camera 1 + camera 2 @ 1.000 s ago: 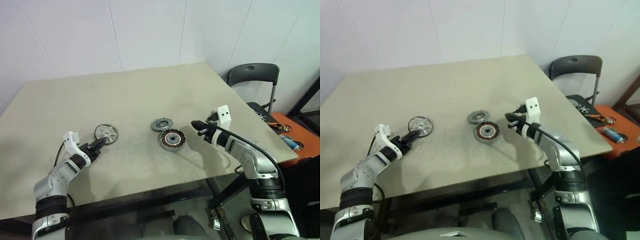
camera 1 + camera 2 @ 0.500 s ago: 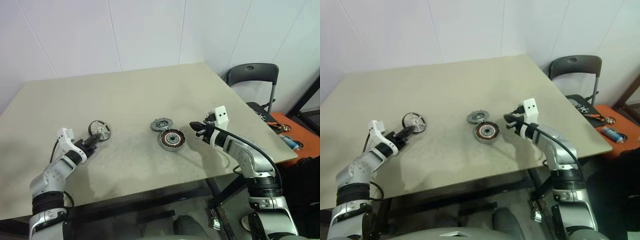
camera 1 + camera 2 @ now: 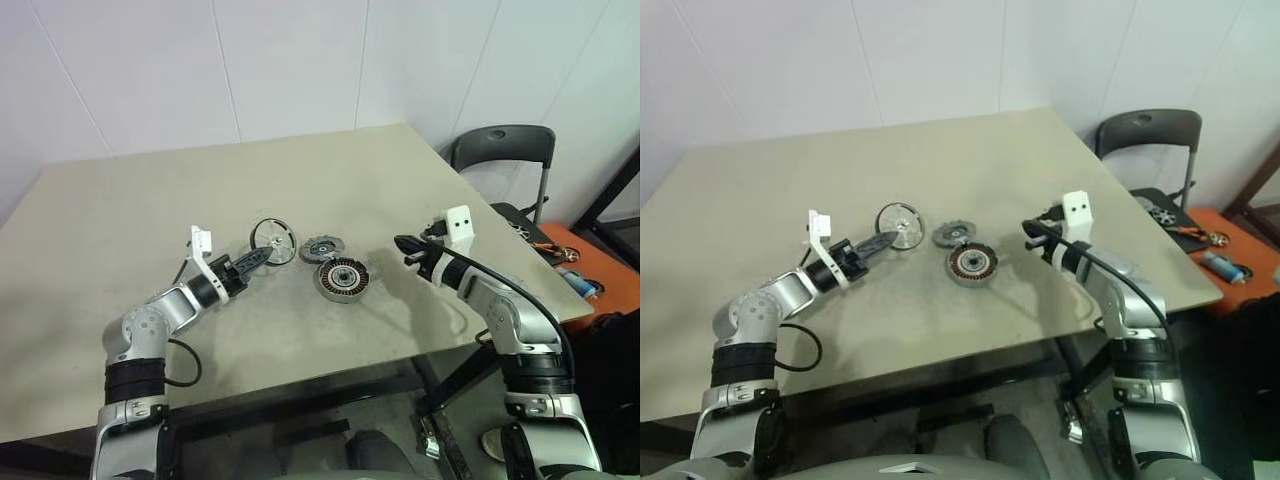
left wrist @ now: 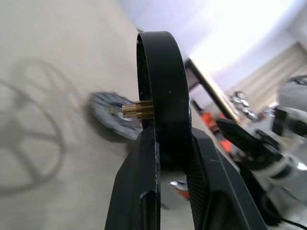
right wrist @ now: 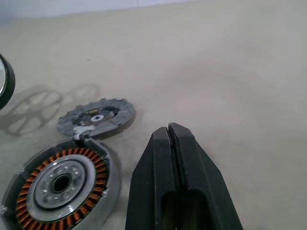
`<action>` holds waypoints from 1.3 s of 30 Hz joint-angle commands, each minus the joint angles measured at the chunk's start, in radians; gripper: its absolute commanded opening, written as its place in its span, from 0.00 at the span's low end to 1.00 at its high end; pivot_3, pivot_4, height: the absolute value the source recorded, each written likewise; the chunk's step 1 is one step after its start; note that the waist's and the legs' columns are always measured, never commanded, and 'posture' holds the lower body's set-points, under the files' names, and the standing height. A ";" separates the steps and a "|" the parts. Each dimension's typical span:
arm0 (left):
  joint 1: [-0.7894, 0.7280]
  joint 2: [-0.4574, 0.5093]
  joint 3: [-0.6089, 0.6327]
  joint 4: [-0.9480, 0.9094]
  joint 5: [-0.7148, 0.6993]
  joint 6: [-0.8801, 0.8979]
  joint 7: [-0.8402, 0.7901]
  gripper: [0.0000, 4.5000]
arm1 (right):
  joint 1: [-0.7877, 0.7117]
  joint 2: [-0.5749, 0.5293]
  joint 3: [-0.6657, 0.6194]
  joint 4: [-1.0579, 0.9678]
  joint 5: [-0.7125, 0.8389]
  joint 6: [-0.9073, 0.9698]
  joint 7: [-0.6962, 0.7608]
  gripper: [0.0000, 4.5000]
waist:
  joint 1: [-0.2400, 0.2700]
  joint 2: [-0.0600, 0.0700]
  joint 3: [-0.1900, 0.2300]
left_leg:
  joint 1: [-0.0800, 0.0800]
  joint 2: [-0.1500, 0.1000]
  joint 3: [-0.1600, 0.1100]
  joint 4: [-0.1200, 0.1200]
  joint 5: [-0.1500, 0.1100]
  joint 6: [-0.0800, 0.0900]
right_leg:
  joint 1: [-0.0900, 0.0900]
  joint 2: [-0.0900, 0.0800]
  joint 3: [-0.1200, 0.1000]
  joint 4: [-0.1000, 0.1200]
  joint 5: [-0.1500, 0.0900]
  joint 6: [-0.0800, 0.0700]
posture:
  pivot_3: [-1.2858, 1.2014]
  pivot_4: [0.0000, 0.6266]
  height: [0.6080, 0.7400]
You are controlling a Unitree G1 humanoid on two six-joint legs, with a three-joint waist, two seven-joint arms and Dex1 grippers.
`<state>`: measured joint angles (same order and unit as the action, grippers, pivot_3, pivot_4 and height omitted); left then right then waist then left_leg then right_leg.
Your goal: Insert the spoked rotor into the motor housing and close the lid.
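Left gripper (image 3: 262, 256) pinches the rotor (image 3: 272, 240) by its rim, held up just left of the lid (image 3: 322, 247). Housing (image 3: 343, 279) sits right beside it, nearer. Right gripper (image 3: 403, 243) is fully closed, empty.

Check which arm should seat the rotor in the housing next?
Left. Its tool is shut on the black spoked rotor, lifted beside the grey copper-wound motor housing. The right tool is shut, empty.

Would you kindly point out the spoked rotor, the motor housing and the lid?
spoked rotor (image 3: 272, 241), left eye view, on its spokes.
motor housing (image 5: 61, 184), right wrist view, on its silver centre.
lid (image 5: 97, 117), right wrist view, on its face.
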<state>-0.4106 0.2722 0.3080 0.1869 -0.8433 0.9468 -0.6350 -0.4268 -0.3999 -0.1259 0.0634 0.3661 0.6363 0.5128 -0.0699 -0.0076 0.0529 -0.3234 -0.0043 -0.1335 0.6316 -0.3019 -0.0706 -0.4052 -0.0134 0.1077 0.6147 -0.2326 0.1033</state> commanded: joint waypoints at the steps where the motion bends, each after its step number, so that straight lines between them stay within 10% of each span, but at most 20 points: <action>1: -0.062 -0.031 -0.016 0.034 -0.048 0.051 -0.024 0.09 | -0.016 -0.020 -0.032 -0.023 0.000 -0.027 -0.012 0.00 | 0.002 0.000 0.000 | 0.000 0.000 0.000 0.000 0.000 0.000 | 0.000 0.000 0.000 0.000 0.000 0.000 | 0.52 0.00 1.00; 39: -0.227 -0.173 -0.110 0.441 0.109 0.052 -0.138 0.09 | 0.083 -0.010 -0.004 -0.111 -0.013 -0.013 -0.073 0.00 | 0.001 0.000 0.000 | 0.000 0.000 0.000 -0.001 0.000 0.000 | 0.000 0.000 0.000 -0.001 0.000 0.000 | 0.52 0.00 1.00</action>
<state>-0.6145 0.0992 0.1917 0.6284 -0.7360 0.9997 -0.7644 -0.3298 -0.4103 -0.1256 0.0020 0.3544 0.6333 0.4455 -0.0693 -0.0080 0.0531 -0.3237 -0.0045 -0.1335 0.6310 -0.3019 -0.0706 -0.4054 -0.0132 0.1078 0.6137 -0.2329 0.1034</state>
